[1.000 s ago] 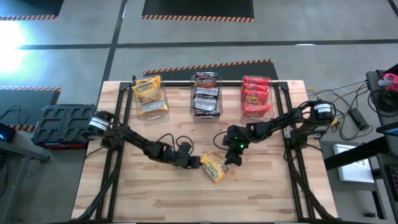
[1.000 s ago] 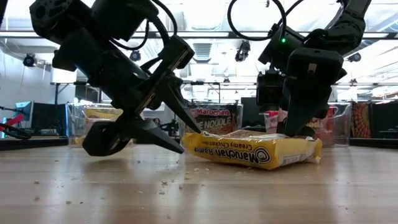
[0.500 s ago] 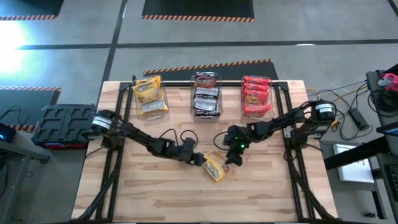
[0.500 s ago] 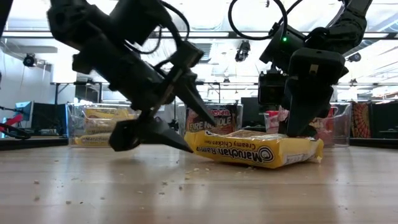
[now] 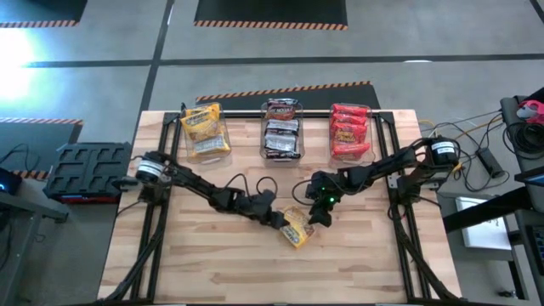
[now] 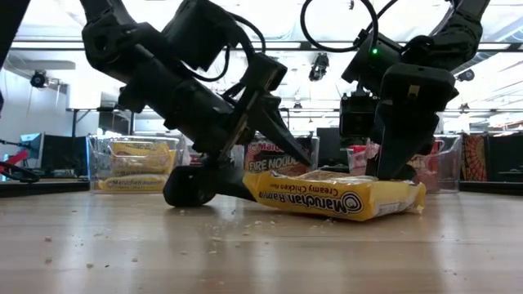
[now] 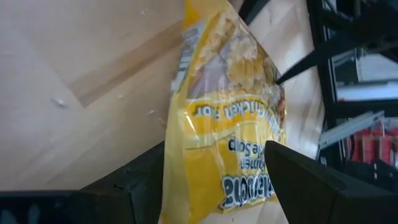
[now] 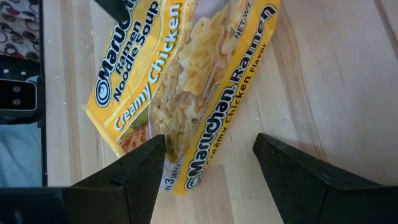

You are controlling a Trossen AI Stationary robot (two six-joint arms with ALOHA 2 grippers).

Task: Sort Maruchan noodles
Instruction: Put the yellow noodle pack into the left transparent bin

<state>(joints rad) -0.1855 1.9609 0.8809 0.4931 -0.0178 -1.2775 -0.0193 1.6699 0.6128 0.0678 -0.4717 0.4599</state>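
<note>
One yellow Maruchan noodles packet [image 5: 294, 229] lies flat on the wooden table, at its middle. My left gripper [image 5: 278, 218] is open at the packet's left end [image 6: 255, 186], which reaches in between its two fingers [image 7: 144, 182]. My right gripper [image 5: 317, 216] is open over the packet's right end. Its fingers [image 8: 138, 175] stand on either side of one packet corner [image 8: 181, 182]. More packets sit sorted by colour in three clear bins at the far edge. My left gripper comes slanting down from the table's left. Its lower finger [image 6: 198, 186] lies on the table against the packet's left end, and its upper finger [image 6: 288, 145] stands above the packet. Whether that upper finger touches it I cannot tell. My right gripper points down over the packet's right end [image 6: 398, 189]; whether its fingers touch the wrapper I cannot tell.
Three clear bins stand along the far edge: yellow packets [image 5: 204, 133], dark packets [image 5: 282, 129], red packets [image 5: 350, 133]. A black tray [image 5: 88, 167] sits off the table's left side. Bare wood lies toward the near edge, with crumbs [image 6: 221, 238] on it.
My left gripper has moved toward the table's right, up to the yellow packet, and has rolled. Its fingers have spread wider and now take the packet's left end between them. The packet and my right gripper have stayed where they were.
</note>
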